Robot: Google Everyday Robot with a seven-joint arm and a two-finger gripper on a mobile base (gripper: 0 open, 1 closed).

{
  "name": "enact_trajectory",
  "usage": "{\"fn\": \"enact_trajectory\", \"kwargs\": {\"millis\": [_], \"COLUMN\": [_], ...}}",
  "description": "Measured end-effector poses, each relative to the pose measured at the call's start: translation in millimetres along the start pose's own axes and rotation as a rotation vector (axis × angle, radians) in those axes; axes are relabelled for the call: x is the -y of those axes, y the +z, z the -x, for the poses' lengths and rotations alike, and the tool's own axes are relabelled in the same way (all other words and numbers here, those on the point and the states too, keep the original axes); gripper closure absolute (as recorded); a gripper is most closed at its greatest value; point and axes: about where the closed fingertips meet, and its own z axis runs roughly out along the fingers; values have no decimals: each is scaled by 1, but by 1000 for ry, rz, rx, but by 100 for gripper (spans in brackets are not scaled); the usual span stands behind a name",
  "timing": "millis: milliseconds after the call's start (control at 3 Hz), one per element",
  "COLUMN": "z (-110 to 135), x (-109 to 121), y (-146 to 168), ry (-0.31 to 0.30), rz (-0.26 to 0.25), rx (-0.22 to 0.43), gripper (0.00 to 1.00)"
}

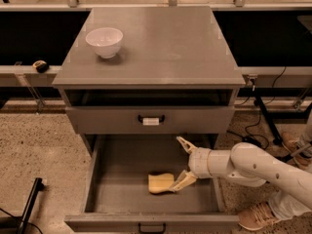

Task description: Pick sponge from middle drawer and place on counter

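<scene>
Far up-left of the drawer [122, 165], on a ledge: a small dark object [40, 66], too small to identify. Low at the drawer's left, on the speckled floor [44, 150]: a slanted black bar [30, 204]. Above the drawer, on the left part of the counter [170, 48]: a white bowl [104, 42], upright. Directly over the drawer: a shut front [107, 120] with a white tag on its handle. Drawer itself pulled wide open. Inside the drawer, right of middle and toward its front wall: the sponge [160, 183], lying flat. Further right inside the drawer: the gripper [181, 164], fingers spread wide apart, lower finger [184, 180] near the sponge's right end, upper one well clear of it, toward the drawer's back. Right of the drawer: a white arm [253, 165] crossing the side wall, and a tan shoe [253, 217] on the floor.
</scene>
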Motion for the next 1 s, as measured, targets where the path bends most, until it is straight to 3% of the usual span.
{"fn": "enact_trajectory", "kwargs": {"millis": [333, 667, 1000], "z": [-23, -54, -87], "x": [-5, -22, -33], "y": [20, 56, 71], "ry": [-24, -65, -38], "rz": [34, 132, 163], "rx": [6, -38, -128], "gripper": [0, 0, 0]}}
